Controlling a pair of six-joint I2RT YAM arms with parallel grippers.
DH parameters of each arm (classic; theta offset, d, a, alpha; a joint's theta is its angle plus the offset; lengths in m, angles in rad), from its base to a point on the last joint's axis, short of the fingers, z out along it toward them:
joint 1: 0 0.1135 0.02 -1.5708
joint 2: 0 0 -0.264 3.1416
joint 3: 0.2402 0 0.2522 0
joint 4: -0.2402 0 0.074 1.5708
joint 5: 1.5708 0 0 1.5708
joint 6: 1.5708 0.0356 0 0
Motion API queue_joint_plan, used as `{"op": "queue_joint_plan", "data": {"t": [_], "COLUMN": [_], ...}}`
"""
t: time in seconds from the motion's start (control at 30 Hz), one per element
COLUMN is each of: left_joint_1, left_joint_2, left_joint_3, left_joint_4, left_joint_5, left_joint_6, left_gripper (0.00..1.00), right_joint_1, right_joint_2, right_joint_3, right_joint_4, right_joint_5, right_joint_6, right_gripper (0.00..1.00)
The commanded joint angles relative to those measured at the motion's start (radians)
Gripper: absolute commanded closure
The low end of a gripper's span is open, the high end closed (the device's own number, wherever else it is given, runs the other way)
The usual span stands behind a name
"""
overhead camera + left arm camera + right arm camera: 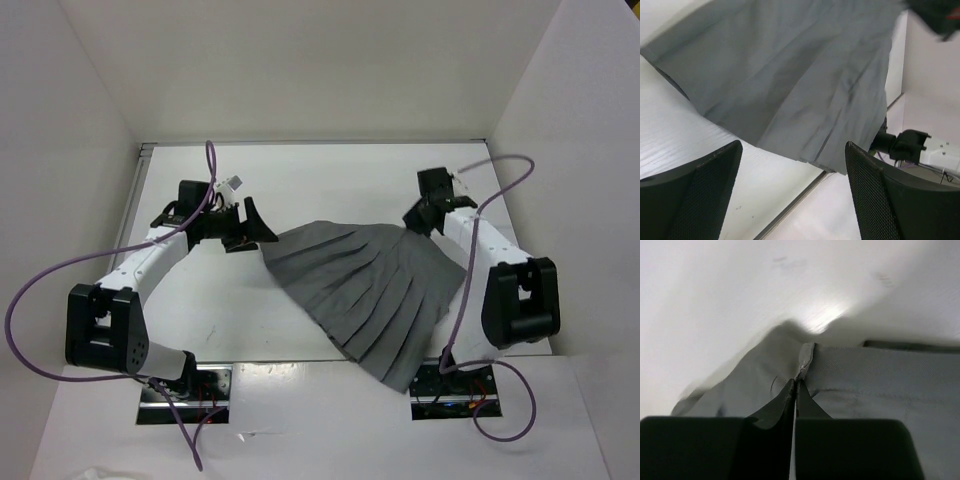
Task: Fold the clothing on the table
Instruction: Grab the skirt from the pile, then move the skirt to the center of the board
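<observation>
The dark grey pleated skirt (370,295) is lying spread flat in a fan shape on the white surface (230,310). It is sitting right of centre, with its pleats running from the far right down toward the near left. Its near end is overlapping the surface's front edge, just beside the base of your right arm (515,295). Your right fingers (418,218) are meeting the skirt at its far right corner. Seen from the right wrist, they are pressing together tip against tip and pinching a small puckered ridge of grey cloth beside a seam. Your left fingers (255,225) are standing spread wide just beside the skirt's far left corner. From the left wrist, the two dark mesh-textured pads are framing bare surface, with the skirt's edge lying beyond them and no cloth between them. White walls (80,120) are enclosing the surface on three sides, and purple cables (40,285) are looping from both arms.
</observation>
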Motion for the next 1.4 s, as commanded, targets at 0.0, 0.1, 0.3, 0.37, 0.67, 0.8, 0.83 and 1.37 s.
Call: {"op": "queue_joint_plan", "data": {"t": [0.0,0.1,0.3,0.37,0.67,0.8,0.83,1.37], "left_joint_1": [0.035,0.089,0.209,0.25,0.301,0.301,0.301,0.31], "left_joint_2": [-0.002,-0.046,-0.132,-0.132,-0.132,-0.132,-0.132,-0.105], "left_joint_3": [0.035,0.044,0.055,0.064,0.064,0.064,0.064,0.037], "left_joint_4": [-0.019,-0.028,-0.051,-0.06,-0.051,-0.019,-0.019,0.023], "left_joint_5": [-0.016,-0.09,-0.2,-0.201,-0.19,-0.179,-0.179,-0.179], "left_joint_6": [0.028,0.006,-0.025,-0.025,-0.025,-0.044,-0.044,-0.056], "left_gripper": [0.1,0.1,0.1,0.1,0.1,0.1,0.1,0.1], "right_joint_1": [0.136,0.158,0.158,0.158,0.158,0.214,0.244,0.836], "right_joint_2": [-0.172,-0.202,-0.327,-0.367,-0.319,-0.231,-0.219,-0.429], "right_joint_3": [0.325,0.507,0.595,0.606,0.566,0.544,0.544,0.639], "right_joint_4": [-0.006,-0.098,-0.181,-0.239,-0.301,-0.345,-0.362,-0.497], "right_joint_5": [0.007,-0.199,-0.445,-0.487,-0.527,-0.634,-0.634,-0.424], "right_joint_6": [-0.139,-0.235,-0.393,-0.445,-0.523,-0.607,-0.626,-0.586], "right_gripper": [1.0,1.0,1.0,1.0,1.0,1.0,1.0,1.0]}}
